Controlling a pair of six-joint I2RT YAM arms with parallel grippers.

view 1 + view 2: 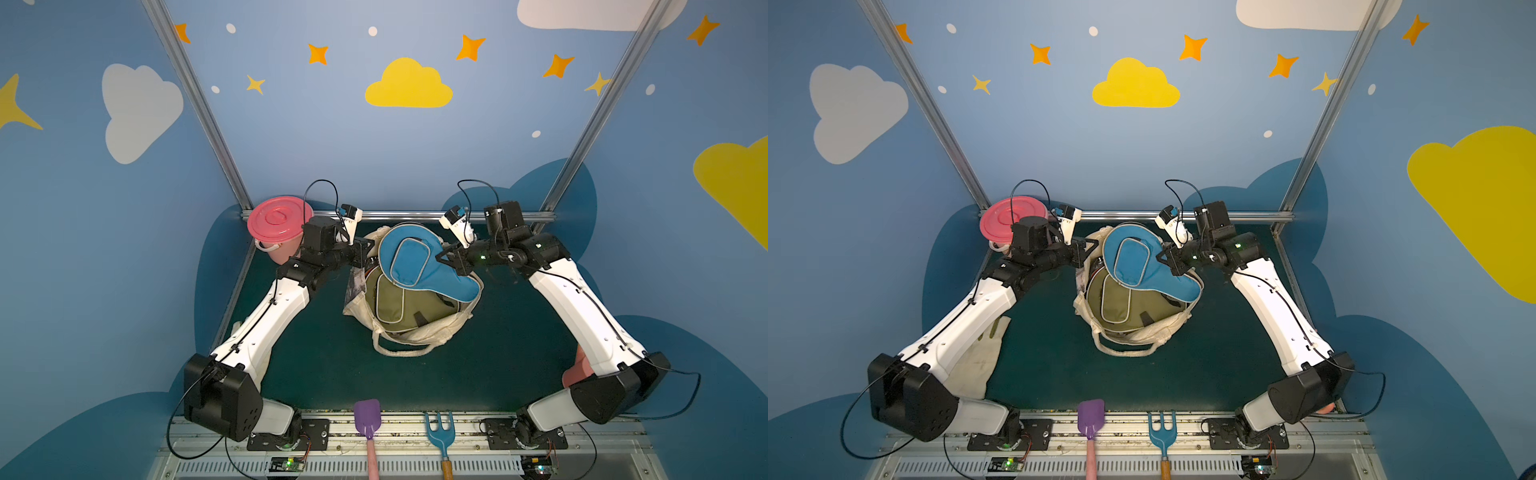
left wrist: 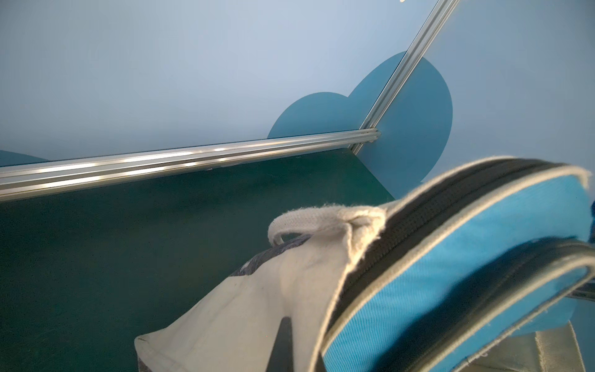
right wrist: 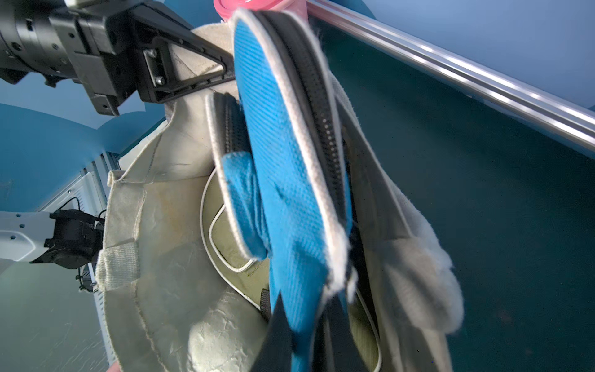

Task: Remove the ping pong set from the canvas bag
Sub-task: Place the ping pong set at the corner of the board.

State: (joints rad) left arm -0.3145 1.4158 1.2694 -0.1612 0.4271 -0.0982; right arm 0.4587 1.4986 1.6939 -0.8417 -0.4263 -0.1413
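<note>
Purple toy shovel (image 1: pixel 367 417) and blue rake (image 1: pixel 439 430) sit nearest me, not relevant. Left jaws are together, clamped on the canvas bag (image 1: pixel 415 332) rim at its left side; I read that as the anchor. Blue paddle cover (image 1: pixel 419 270) lies across the bag mouth, over the olive cover (image 1: pixel 390 305) inside. Its long axis runs from far-left head to near-right handle end. Right jaws are clamped on its right edge, so the right arm is nearer; my pull should go up and right.
</note>
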